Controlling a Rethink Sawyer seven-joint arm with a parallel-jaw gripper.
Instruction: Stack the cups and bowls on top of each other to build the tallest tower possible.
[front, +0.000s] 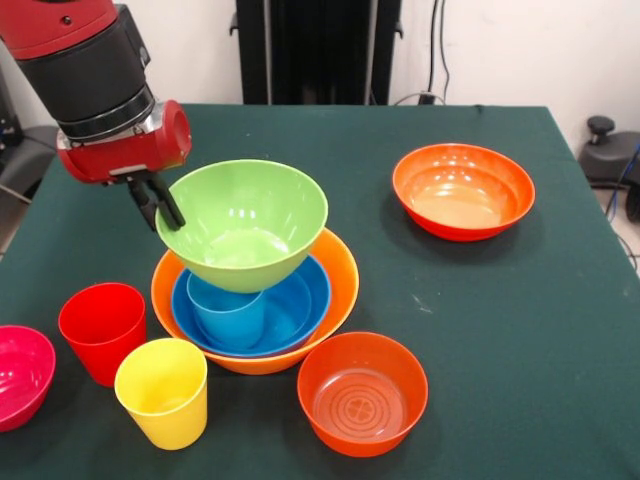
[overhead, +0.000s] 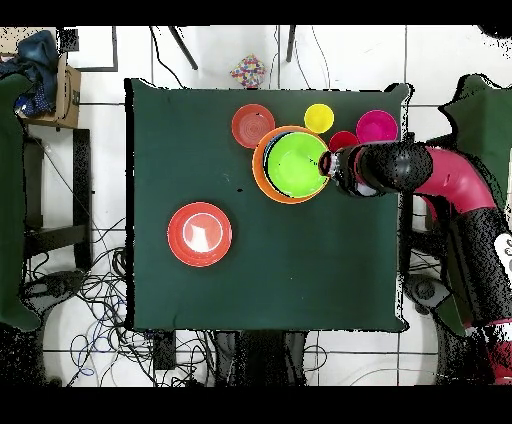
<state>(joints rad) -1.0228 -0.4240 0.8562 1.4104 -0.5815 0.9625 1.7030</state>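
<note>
My gripper (front: 160, 205) is shut on the left rim of the lime green bowl (front: 243, 225) and holds it slightly tilted over the tower. The tower is the pale orange bowl (front: 340, 270) with the blue bowl (front: 300, 300) nested in it and the light blue cup (front: 228, 312) upright inside. The green bowl hangs just above that cup; I cannot tell if they touch. The red cup (front: 102, 330) and yellow cup (front: 163, 392) stand upright to the front left. In the overhead view the green bowl (overhead: 296, 163) covers the tower beside the gripper (overhead: 326, 168). The small light blue bowl is hidden.
A magenta bowl (front: 18, 375) sits at the left edge. One red-orange bowl (front: 362, 393) sits just in front of the tower. A wider red-orange bowl (front: 462, 190) sits apart at the far right. The table is covered in dark green cloth (front: 520, 330).
</note>
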